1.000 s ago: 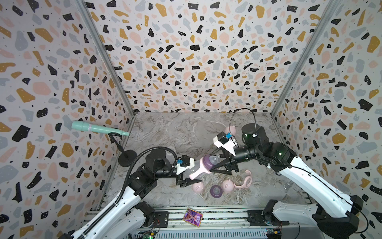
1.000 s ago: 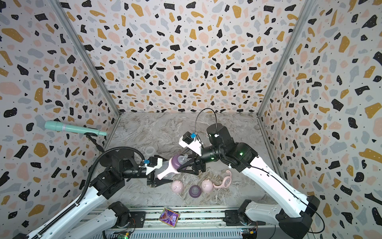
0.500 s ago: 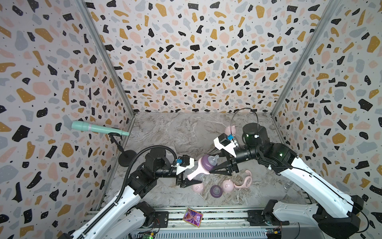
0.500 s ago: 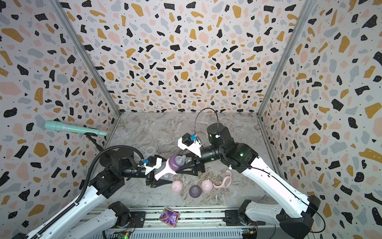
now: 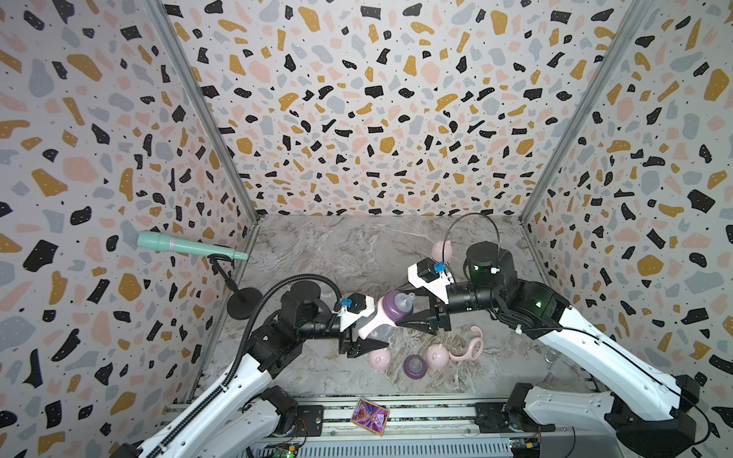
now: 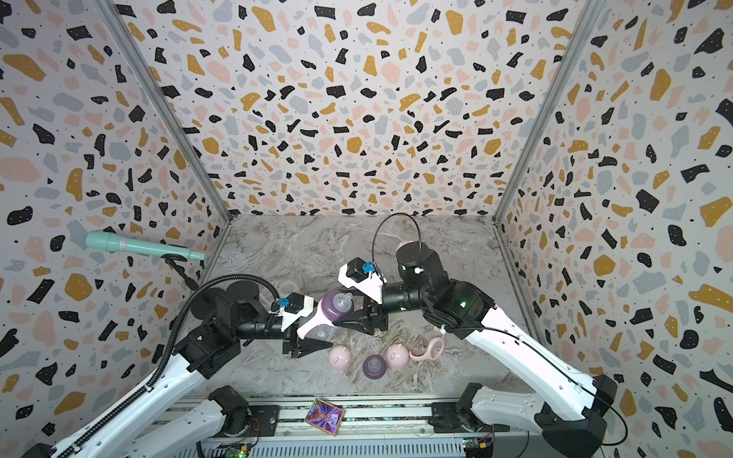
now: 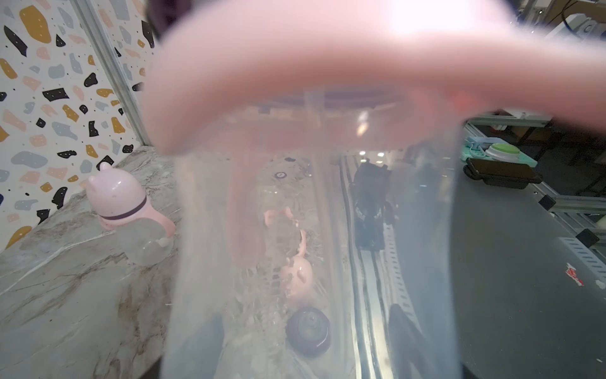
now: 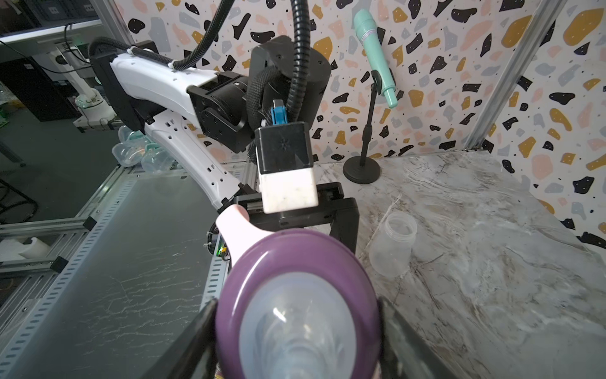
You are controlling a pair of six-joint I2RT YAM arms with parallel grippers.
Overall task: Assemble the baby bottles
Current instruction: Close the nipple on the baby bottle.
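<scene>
**Both pincers grip one bottle above the bench**

In both top views the arms meet over the near middle of the bench (image 5: pixel 317 246). Between them a held bottle (image 5: pixel 380 331) hangs clear of the surface, tilted, with its teat end up and toward the right arm.

The left pincer (image 5: pixel 369 336) is closed on the clear body. In the left wrist view that body (image 7: pixel 410 246) fills most of the picture, under the blurred pink collar (image 7: pixel 328 65).

The right pincer (image 5: pixel 404 312) is closed on the purple ring (image 5: pixel 396 304) at the bottle's top. In the right wrist view its fingers (image 8: pixel 401 331) press the ring (image 8: pixel 295 262) from both sides. A pink handle of the collar (image 8: pixel 236 226) runs back toward the left arm.

Loose parts lie on the bench below and just in front of the held bottle:
- a cap (image 5: pixel 378 360)
- a loose ring (image 5: pixel 414 365)
- a second cap (image 5: pixel 437 354)
- a loose collar (image 5: pixel 470 345), just to the right of the second cap

A capped bottle (image 5: pixel 441 250) stands near the back, behind the right arm, and also shows in the left wrist view (image 7: pixel 121 203). A bare bottle (image 8: pixel 393 244) stands upright behind the left pincer, near a teal microphone (image 5: pixel 186 248) on its stand.
</scene>
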